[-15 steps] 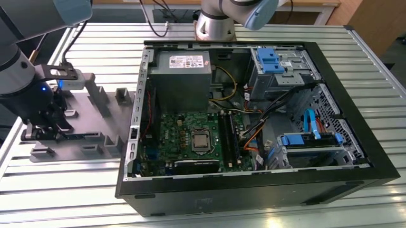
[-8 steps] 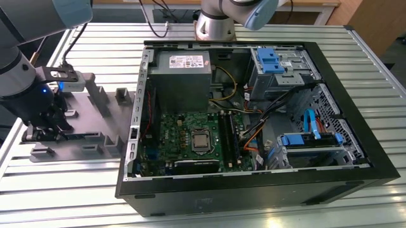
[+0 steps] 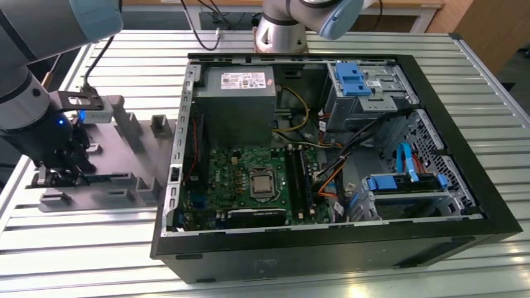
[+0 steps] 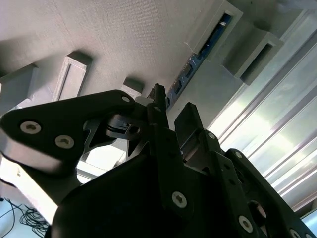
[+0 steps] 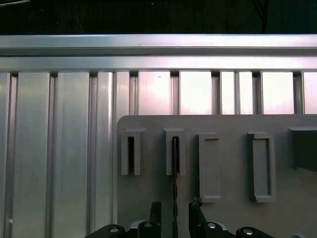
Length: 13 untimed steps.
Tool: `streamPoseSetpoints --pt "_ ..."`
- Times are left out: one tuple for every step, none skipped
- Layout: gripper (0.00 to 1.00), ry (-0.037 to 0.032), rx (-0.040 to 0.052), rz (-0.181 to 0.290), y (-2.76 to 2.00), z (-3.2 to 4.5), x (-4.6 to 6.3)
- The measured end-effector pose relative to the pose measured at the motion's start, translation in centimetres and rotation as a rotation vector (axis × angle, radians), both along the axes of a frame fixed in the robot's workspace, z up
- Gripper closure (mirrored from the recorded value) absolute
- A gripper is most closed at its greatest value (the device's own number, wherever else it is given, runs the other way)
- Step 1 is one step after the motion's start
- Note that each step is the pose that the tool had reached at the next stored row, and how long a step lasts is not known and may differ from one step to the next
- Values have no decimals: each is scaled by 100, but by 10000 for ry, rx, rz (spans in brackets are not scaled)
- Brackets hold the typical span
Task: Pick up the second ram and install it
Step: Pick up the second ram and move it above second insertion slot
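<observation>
Pincer (image 5: 175,206) partly open, 2 fingers (image 5: 156,210) astride the second ram (image 5: 174,166), apparently not clamped. Second ram on edge in the slots of the grey holder (image 5: 223,124) on the bench (image 5: 74,148), beside the computer case (image 3: 331,248). Risk: off-centre closing, likely to tilt the thin board, jam it in its slot, or leave a weak grip.

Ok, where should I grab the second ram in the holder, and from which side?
Take the second ram on its bare middle stretch, one finger on each flat face, coming straight down from above. It stands on edge in the gray holder, one end in a slot, and both flat faces are free along the middle. The open gripper straddles it.
</observation>
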<state>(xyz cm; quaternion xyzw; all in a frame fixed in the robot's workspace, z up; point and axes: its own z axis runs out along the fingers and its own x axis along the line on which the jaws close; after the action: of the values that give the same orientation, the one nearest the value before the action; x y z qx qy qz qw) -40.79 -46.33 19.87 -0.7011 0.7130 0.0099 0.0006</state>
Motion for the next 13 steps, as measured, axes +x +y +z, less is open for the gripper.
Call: streamPoseSetpoints --pt "64 0 0 0 0 -6 0" --pt "64 0 0 0 0 -12 0" --pt "64 1 0 0 0 -16 0" --pt "66 1 -1 0 0 -18 0" --pt "66 1 -1 0 0 -20 -1" --pt "72 1 -1 0 0 -21 -1" --pt "72 0 0 0 0 -24 -2" --pt "78 0 0 0 0 -27 -2" --pt "78 -2 2 0 0 -32 -3" --pt "78 -1 1 0 0 -35 -3" --pt "78 0 0 0 0 -40 -4" --pt "78 0 0 0 0 -45 -4" --pt "78 1 -1 0 0 -49 -5"
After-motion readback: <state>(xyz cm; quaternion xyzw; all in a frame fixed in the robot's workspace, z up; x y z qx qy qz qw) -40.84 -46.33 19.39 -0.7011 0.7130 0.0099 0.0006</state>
